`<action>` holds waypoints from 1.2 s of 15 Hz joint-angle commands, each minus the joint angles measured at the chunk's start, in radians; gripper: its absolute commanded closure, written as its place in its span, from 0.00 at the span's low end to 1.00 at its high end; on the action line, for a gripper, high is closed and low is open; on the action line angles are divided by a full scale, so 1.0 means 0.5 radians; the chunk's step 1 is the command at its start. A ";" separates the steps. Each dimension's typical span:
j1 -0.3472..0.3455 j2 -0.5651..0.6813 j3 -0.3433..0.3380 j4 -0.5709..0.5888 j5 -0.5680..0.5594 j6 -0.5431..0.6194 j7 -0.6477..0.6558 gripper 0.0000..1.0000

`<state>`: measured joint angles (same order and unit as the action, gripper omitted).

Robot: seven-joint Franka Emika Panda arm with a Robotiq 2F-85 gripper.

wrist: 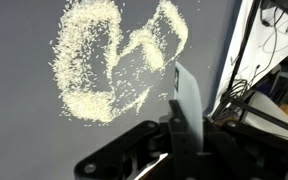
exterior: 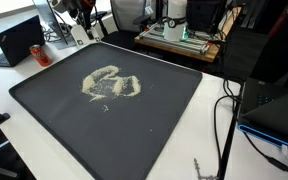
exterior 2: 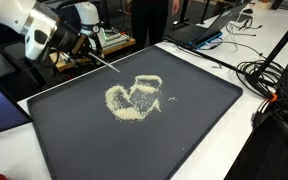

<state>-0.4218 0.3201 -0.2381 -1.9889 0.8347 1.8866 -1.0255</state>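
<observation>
A pile of pale grains (exterior: 109, 85) lies spread in a loose ring on a big black mat (exterior: 164, 130). Both also show in the other exterior view, grains (exterior 2: 134, 97) on the mat (exterior 2: 189, 140). My gripper (exterior 2: 66, 42) hovers above the mat's far left edge, apart from the grains. It is shut on a thin flat pale tool (exterior 2: 104, 62) that points down toward the grains. In the wrist view the gripper (wrist: 184, 128) clamps the tool's blade (wrist: 184, 90), whose tip ends just right of the grains (wrist: 104, 65), above the mat (wrist: 14, 120).
The mat lies on a white table. A black laptop (exterior: 19, 40) sits past one corner. Black cables (exterior: 224, 120) run along the mat's side, and also show in an exterior view (exterior 2: 274, 80). Another laptop (exterior 2: 209, 30) and desks with equipment (exterior: 179, 35) stand behind.
</observation>
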 commanded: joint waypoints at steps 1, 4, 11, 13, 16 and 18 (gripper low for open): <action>0.023 -0.086 -0.034 -0.208 0.125 0.281 0.017 0.99; 0.000 -0.081 -0.015 -0.248 0.198 0.248 -0.011 0.99; -0.016 -0.092 -0.018 -0.282 0.365 -0.005 -0.116 0.99; -0.016 -0.088 -0.026 -0.275 0.384 -0.097 -0.143 0.99; -0.018 -0.080 -0.041 -0.263 0.399 -0.262 -0.180 0.99; -0.012 -0.077 -0.051 -0.260 0.396 -0.339 -0.190 0.99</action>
<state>-0.4215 0.3036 -0.2539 -2.0997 1.0037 1.7772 -1.0885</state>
